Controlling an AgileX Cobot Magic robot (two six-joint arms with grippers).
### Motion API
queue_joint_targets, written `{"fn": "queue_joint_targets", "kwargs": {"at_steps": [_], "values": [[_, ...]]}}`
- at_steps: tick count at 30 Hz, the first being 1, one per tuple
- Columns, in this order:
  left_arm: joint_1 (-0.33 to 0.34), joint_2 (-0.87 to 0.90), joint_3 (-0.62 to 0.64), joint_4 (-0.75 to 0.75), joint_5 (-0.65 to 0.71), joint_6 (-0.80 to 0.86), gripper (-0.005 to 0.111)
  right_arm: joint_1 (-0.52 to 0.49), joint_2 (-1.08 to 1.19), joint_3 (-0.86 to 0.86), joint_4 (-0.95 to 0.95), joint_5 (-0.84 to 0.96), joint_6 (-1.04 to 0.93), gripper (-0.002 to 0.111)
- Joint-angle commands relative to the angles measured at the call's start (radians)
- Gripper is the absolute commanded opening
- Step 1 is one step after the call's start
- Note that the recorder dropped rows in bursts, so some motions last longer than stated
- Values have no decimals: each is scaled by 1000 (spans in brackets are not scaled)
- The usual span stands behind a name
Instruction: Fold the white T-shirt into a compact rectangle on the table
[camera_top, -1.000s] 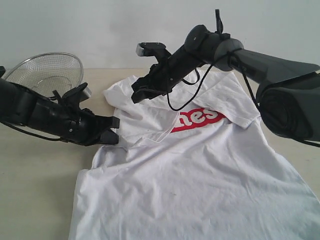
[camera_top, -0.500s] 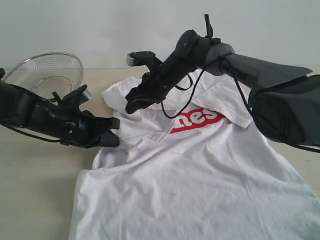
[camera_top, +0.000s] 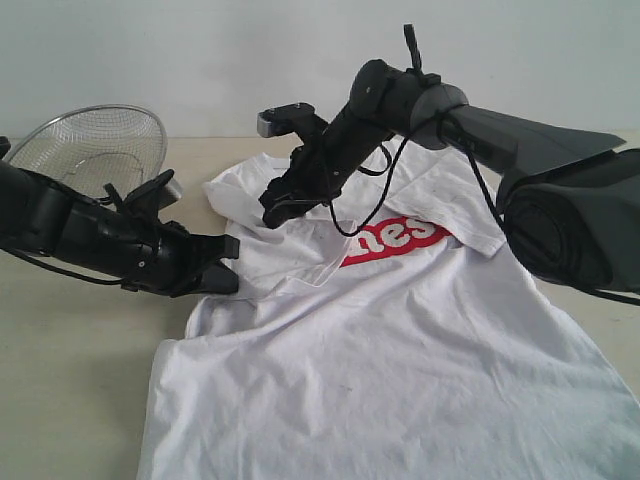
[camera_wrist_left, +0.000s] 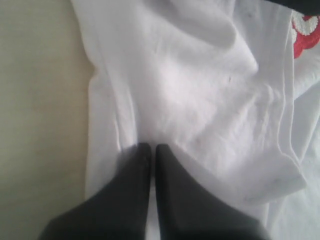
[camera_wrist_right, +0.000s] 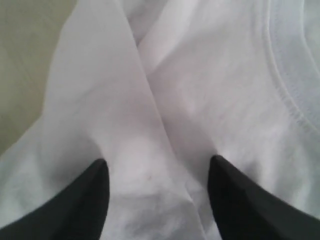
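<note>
Beige table (camera_top: 70, 400), right arm (camera_top: 520, 130) stretched across white T-shirt (camera_top: 400, 350)

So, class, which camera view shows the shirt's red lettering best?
The exterior view: the red lettering shows on the white T-shirt, partly under a fold. The left wrist view catches only a corner; the right wrist view shows none.

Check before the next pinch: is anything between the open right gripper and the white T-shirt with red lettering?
Nothing visible. The right gripper, jaws open, straddles a raised fold of the white red-lettered T-shirt; the round wire-mesh basket stands well aside.
</note>
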Motion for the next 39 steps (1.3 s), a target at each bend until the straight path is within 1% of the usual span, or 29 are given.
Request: {"fn": "queue_joint_targets", "kwargs": {"at_steps": [1,2,3,6,7,8,10,11,17,23,26,29,34,39], "values": [[-6,3,17,33,-7,-9,5,-2,-3,-2,4,38,21,44],[-6,3,17,33,-7,-9,5,-2,-3,-2,4,38,18,38],[-6,3,17,33,-7,-9,5,-2,-3,-2,4,38,18,35],[-6,3,17,33,-7,-9,5,-2,-1,-2,-9,69,-6,35],[-6,3,17,33,-7,-9,5,-2,-1,-2,-19,68,-8,32],[-6,3,17,33,-7,-9,5,-2,-1,-2,-28,58,-8,25],[-6,3,17,33,-7,-9,5,-2,-1,-2,-42,42,-10,7],[-6,3,17,33,-7,-9,5,-2,-1,-2,-44,37,-18,0],[-6,3,17,33,-7,-9,5,-2,-1,-2,-44,-4,-16,0],[-6,3,17,33,-7,-11,5,-2,-3,-2,-54,-9,70,0],[-6,3,17,33,-7,-11,5,-2,-5,-2,-118,-26,155,0],[-6,3,17,33,-7,-11,5,-2,-14,-2,-224,-36,240,0],[-6,3,17,33,-7,-13,5,-2,-56,-2,-307,-41,291,0],[-6,3,17,33,-7,-13,5,-2,-85,-2,-370,10,355,0]]}}
